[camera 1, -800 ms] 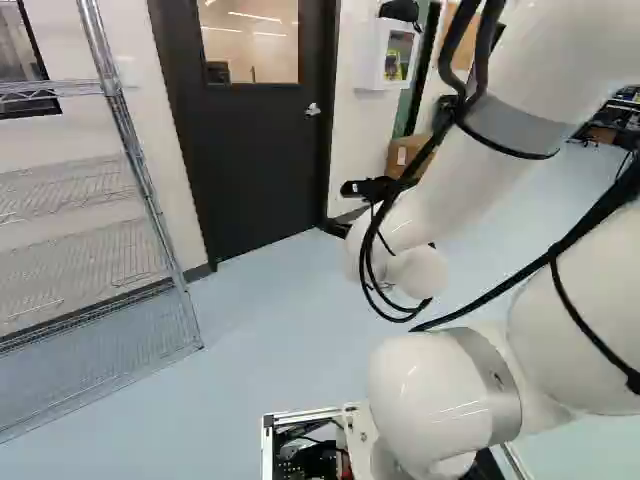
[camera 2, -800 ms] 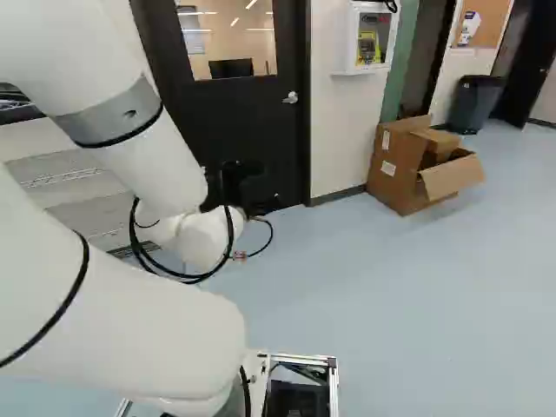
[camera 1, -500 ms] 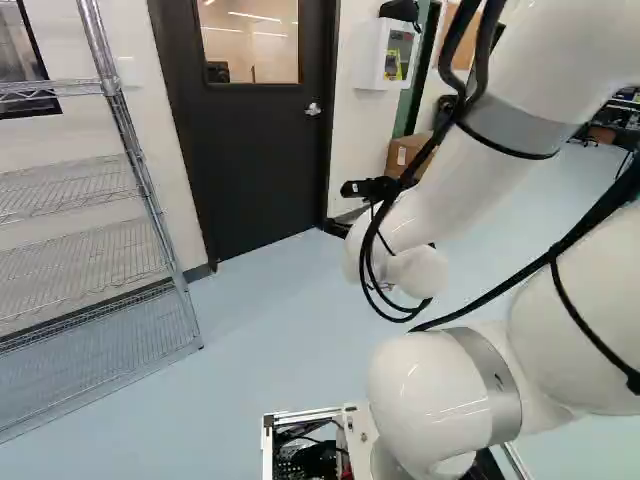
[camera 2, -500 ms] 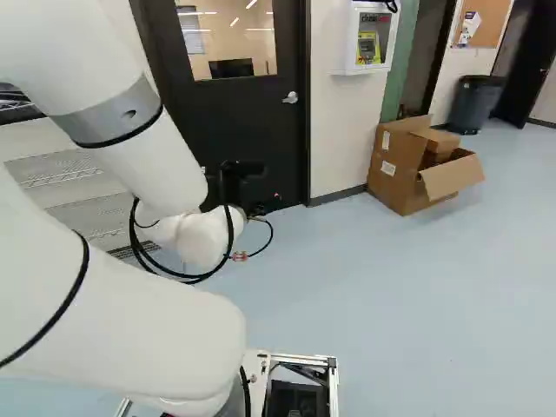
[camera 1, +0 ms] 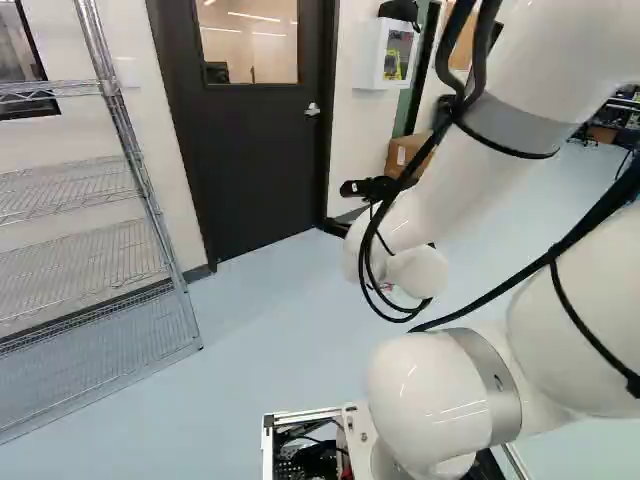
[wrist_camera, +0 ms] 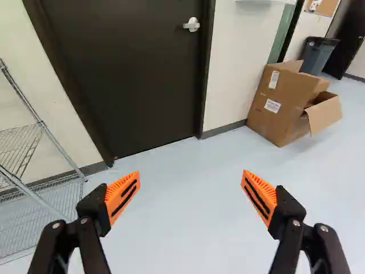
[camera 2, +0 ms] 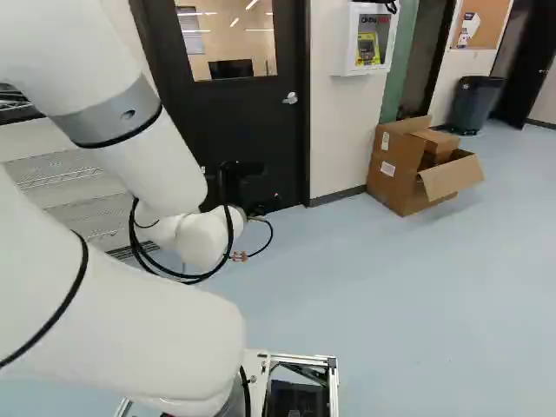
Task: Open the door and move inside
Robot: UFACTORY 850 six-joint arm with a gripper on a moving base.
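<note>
Gripper [camera 2: 262,208] spread wide, fingertips well apart, orange pads [wrist_camera: 123,194] facing each other over pale blue floor [wrist_camera: 188,228]; has hold of nothing, both fingers out in the open. Door [wrist_camera: 137,85] stands ahead of the gripper, across the floor, dark, shut in its dark frame [wrist_camera: 206,74]. Silver lever handle [wrist_camera: 192,24] on the door near its right edge, ahead of the gripper and roughly in line with the middle of the gap between the fingers; apart from both pads. Window [camera 1: 250,40] in the door's upper part, ahead of the gripper, lit room showing through. Wire rack [wrist_camera: 43,123], silver, ahead and to the gripper's left, on the near side of the wall. Cardboard box [wrist_camera: 285,103] ahead and to the gripper's right, on the floor by the wall, flap folded out, white labels on its side. Dark bin [wrist_camera: 319,55] farther off behind the box, also right of the gripper. White wall cabinet [camera 2: 372,39] right of the door, ahead and to the gripper's right, yellow item behind its front. Metal base frame [camera 2: 334,373] back behind the gripper, by the arm's foot.
</note>
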